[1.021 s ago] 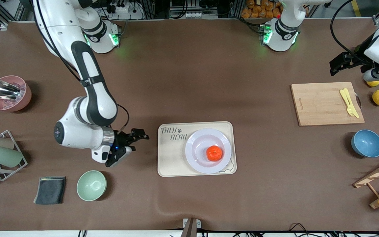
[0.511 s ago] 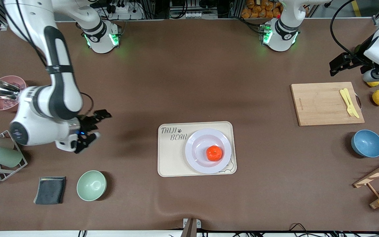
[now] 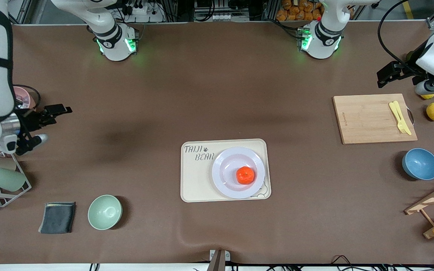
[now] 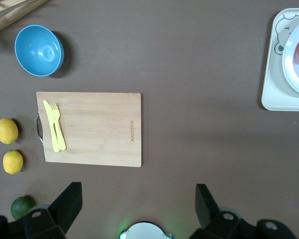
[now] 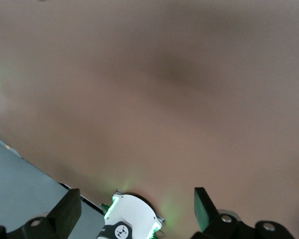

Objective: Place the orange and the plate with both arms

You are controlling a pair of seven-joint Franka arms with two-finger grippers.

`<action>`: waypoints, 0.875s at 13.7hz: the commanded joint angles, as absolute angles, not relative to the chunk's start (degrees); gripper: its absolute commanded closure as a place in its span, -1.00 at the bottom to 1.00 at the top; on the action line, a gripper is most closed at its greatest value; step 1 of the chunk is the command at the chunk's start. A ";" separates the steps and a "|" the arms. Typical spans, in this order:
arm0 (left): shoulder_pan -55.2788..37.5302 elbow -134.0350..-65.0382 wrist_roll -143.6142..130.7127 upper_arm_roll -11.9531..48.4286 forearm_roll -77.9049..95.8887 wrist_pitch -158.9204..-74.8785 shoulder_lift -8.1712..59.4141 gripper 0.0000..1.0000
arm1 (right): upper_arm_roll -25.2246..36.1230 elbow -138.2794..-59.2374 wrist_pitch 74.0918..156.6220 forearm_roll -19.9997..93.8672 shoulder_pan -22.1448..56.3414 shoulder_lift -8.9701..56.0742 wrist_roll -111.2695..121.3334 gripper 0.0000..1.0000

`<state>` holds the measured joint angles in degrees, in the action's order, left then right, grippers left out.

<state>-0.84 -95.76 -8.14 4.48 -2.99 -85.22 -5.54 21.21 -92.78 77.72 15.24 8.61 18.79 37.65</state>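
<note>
Fingers spread wide on your left gripper (image 3: 390,75) and right gripper (image 3: 45,124), both empty. Your orange (image 3: 245,175) sits on the plate (image 3: 224,167): probably slick, rigid; pinch its rim.

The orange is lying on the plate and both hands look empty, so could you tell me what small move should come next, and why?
Probably only parking: the orange rests on the plate, which sits on the bear-printed tray. The right hand is open over the table's right-arm end, near the pink bowl. The left hand is open near the cutting board. I would ease the right arm up to rest.
</note>
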 commanded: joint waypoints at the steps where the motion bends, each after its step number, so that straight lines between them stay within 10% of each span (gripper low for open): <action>1: -0.26 -96.50 -8.17 4.75 -3.25 -86.13 -5.89 -1.00 | 16.28 -94.40 79.53 12.22 5.90 12.93 30.63 -1.00; 12: -0.26 -96.86 -8.26 4.83 -3.16 -86.22 -6.06 -1.00 | 3.25 -90.27 82.89 4.04 -0.62 2.37 10.02 -1.00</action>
